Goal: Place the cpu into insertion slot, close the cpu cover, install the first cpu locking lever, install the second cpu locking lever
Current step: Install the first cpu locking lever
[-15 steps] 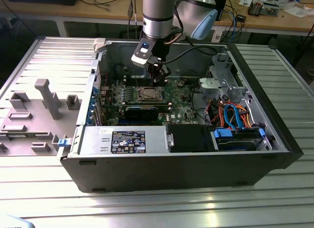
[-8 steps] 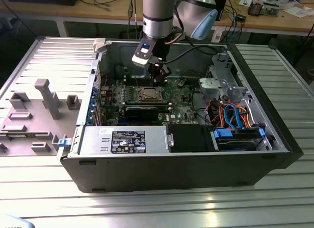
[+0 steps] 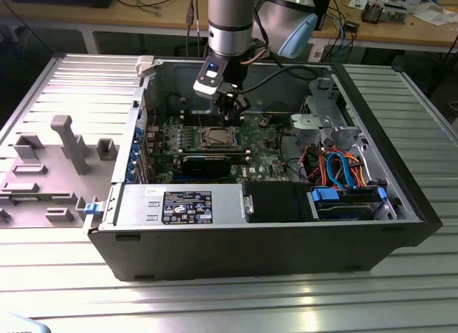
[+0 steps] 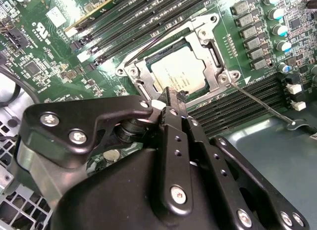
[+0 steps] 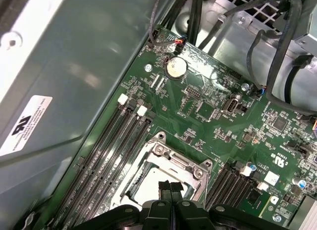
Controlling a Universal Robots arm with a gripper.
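My pincer (image 3: 230,107) hung low inside the open computer case (image 3: 286,240), which lay on its side on the ribbed metal table (image 3: 215,297). It was just above the insertion slot (image 3: 218,137), at the far middle of the green motherboard (image 3: 265,143). My two fingers were pressed together at their tips, and I could see nothing between them. In both wrist views the closed tips (image 4: 171,95) (image 5: 170,187) stood right at one edge of the cpu cover (image 4: 210,39); I could not tell whether they touched it.

The cpu (image 4: 177,74) lay flat in the slot, its silvery top showing through the cover's square window. The cover was down over it. One thin wire locking lever (image 4: 260,102) stuck out from a corner of the socket and lay slantwise over the black memory slots (image 4: 247,99). A round coin battery (image 5: 176,67) sat on the board, well apart from the socket.
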